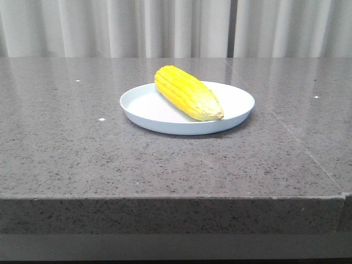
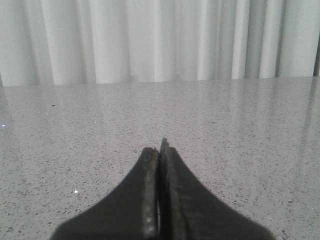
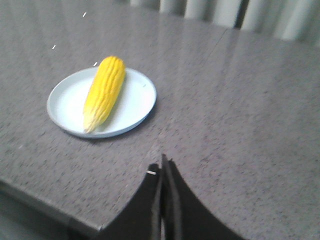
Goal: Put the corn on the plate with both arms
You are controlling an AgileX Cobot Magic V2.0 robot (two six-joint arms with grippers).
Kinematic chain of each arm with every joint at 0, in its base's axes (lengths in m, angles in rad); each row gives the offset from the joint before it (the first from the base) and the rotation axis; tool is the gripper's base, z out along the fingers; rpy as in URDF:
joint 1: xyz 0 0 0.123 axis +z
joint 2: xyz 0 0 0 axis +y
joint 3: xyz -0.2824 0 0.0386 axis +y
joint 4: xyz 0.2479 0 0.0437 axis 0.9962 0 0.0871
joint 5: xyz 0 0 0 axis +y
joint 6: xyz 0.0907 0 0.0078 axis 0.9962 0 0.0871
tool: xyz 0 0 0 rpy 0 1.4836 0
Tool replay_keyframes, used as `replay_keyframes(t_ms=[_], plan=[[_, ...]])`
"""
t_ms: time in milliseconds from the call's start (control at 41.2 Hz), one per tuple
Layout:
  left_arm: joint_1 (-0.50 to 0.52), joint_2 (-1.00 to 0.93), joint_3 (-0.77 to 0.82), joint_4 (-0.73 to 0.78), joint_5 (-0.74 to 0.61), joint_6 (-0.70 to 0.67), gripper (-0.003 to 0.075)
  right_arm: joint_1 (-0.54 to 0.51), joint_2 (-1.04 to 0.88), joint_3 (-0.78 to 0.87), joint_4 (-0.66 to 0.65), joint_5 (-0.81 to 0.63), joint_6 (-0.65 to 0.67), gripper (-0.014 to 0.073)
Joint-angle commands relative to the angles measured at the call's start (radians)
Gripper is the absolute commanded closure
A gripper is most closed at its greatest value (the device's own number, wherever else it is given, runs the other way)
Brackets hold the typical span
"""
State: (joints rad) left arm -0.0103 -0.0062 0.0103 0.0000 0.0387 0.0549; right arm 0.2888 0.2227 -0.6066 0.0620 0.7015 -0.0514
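Corn (image 1: 187, 92) is lying across the plate (image 1: 148, 110), pale tip toward the bench (image 1: 82, 165) front edge, nothing holding it. Placement looks done to me. Left tool (image 2: 160, 155) is clenched on nothing, just bare bench in front of it. Right tool (image 3: 162, 172) is also clenched empty, well apart from the plate, near the bench edge. Neither arm shows in the front view. Nothing left that I can see, maybe parking the arms.

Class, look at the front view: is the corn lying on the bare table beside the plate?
No. The corn lies across the plate, inside its rim.
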Motion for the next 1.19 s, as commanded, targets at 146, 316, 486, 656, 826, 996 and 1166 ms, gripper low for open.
replay_keyframes(t_ms=[146, 316, 486, 656, 826, 996, 1166], plan=[[0.001, -0.016, 0.021, -0.01, -0.088, -0.01, 0.0741, -0.214, -0.209, 0.289, 0.001, -0.421, -0.011, 0.0661], [0.001, -0.016, 0.021, -0.01, -0.088, -0.01, 0.0741, -0.305, -0.248, 0.444, 0.04, -0.596, -0.011, 0.0661], [0.001, -0.015, 0.021, -0.01, -0.088, -0.01, 0.0741, -0.311, -0.25, 0.558, 0.055, -0.795, -0.011, 0.0661], [0.001, -0.015, 0.021, -0.01, -0.088, -0.01, 0.0741, -0.296, -0.25, 0.61, 0.055, -0.882, -0.011, 0.0661], [0.001, -0.015, 0.021, -0.01, -0.088, -0.01, 0.0741, -0.286, -0.25, 0.611, 0.055, -0.867, -0.011, 0.0661], [0.001, -0.015, 0.021, -0.01, -0.088, -0.01, 0.0741, -0.298, -0.25, 0.611, 0.055, -0.86, -0.011, 0.0661], [0.001, -0.015, 0.021, -0.01, -0.088, -0.01, 0.0741, -0.298, -0.25, 0.611, 0.077, -0.845, -0.01, 0.0661]])
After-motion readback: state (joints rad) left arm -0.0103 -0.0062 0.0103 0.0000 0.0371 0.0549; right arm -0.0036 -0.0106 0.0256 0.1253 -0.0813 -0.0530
